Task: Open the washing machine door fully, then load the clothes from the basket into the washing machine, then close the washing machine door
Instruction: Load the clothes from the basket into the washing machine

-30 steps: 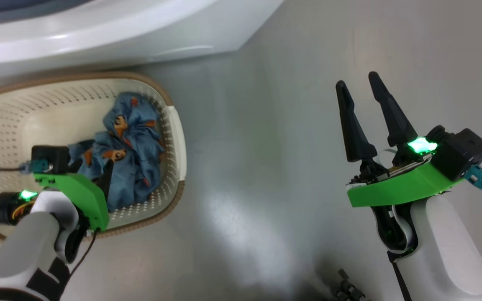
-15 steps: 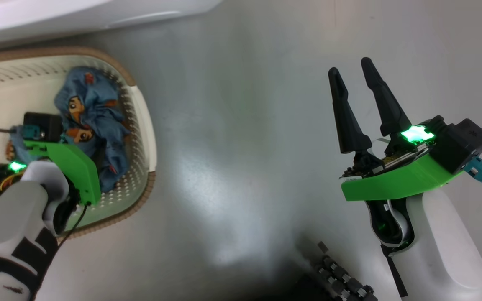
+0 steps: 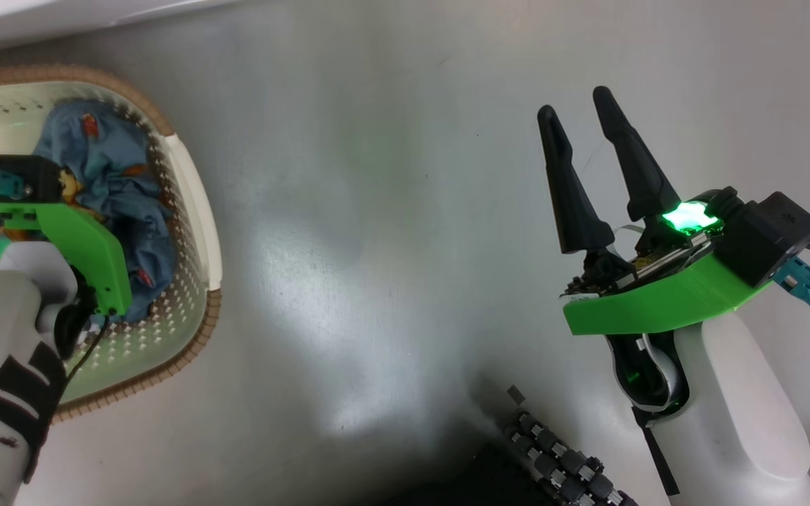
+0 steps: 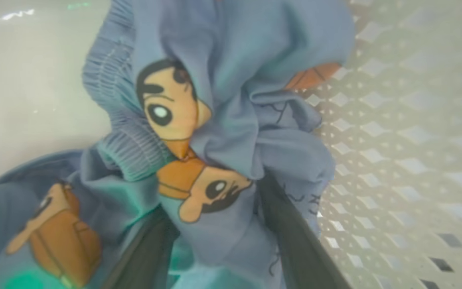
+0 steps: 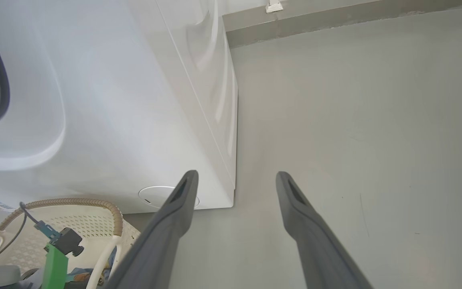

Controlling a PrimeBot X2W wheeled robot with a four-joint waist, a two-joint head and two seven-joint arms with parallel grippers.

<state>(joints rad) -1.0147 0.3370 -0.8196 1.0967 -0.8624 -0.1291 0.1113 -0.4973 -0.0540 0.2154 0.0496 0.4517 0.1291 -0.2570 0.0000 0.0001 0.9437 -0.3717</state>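
**A:** Where was the left gripper [image 4: 215, 200]?

**B:** Down in the basket [image 4: 395, 120]. Its two dark fingers [image 4: 295, 241] stood apart, one on each side of a bunch of the clothes [image 4: 223, 60]. I could not tell if it was squeezing them.

**A:** How did the clothes lie?

**B:** Scrunched up, blue with cartoon faces, against the basket's holey wall.

**A:** And the right gripper [image 3: 575, 104]?

**B:** It hung over the grey floor [image 3: 377, 211], fingers wide apart, holding nothing.

**A:** And the washing machine [image 5: 114, 100]?

**B:** Big and white, just behind the basket.
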